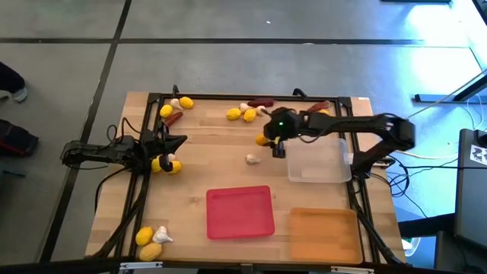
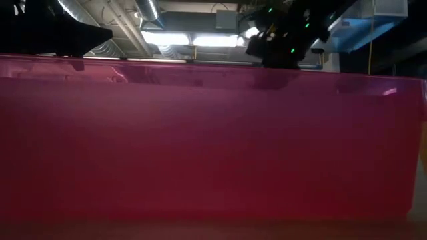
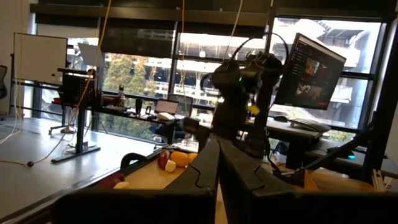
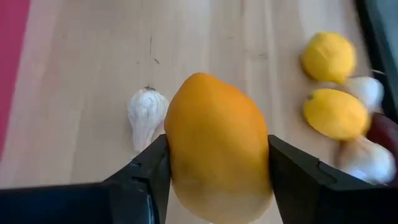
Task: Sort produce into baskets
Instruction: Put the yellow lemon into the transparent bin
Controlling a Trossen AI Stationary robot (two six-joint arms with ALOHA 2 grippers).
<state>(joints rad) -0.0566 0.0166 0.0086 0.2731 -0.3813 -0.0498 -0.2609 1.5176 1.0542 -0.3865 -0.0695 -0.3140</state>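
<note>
My right gripper (image 1: 272, 143) hangs over the table's middle, shut on an orange lemon (image 4: 217, 146). A garlic bulb (image 4: 146, 112) lies on the wood just on the near side of the lemon. The clear basket (image 1: 318, 161) stands to the right of this gripper. The red basket (image 1: 240, 211) and the orange basket (image 1: 323, 232) stand by the near edge. My left gripper (image 1: 179, 141) waits shut at the table's left, holding nothing. Two lemons (image 1: 160, 164) and a garlic bulb (image 1: 173, 158) lie beside it. My right gripper pinches the orange lemon between its two fingers (image 4: 149, 174), one on each flank of its widest part (image 4: 177, 155). The fingers slant down from the table's right side. The lemon is lifted clear of the wood, and its pointed end sticks out past the fingertips.
Lemons (image 1: 242, 115), garlic (image 1: 262, 111) and dark red chilis (image 1: 261, 101) lie along the far edge, with more lemons (image 1: 186, 102) at the far left. Two lemons (image 1: 147, 243) and a garlic bulb (image 1: 162, 234) lie at the near left corner. The red basket's wall (image 2: 213, 147) fills the low view.
</note>
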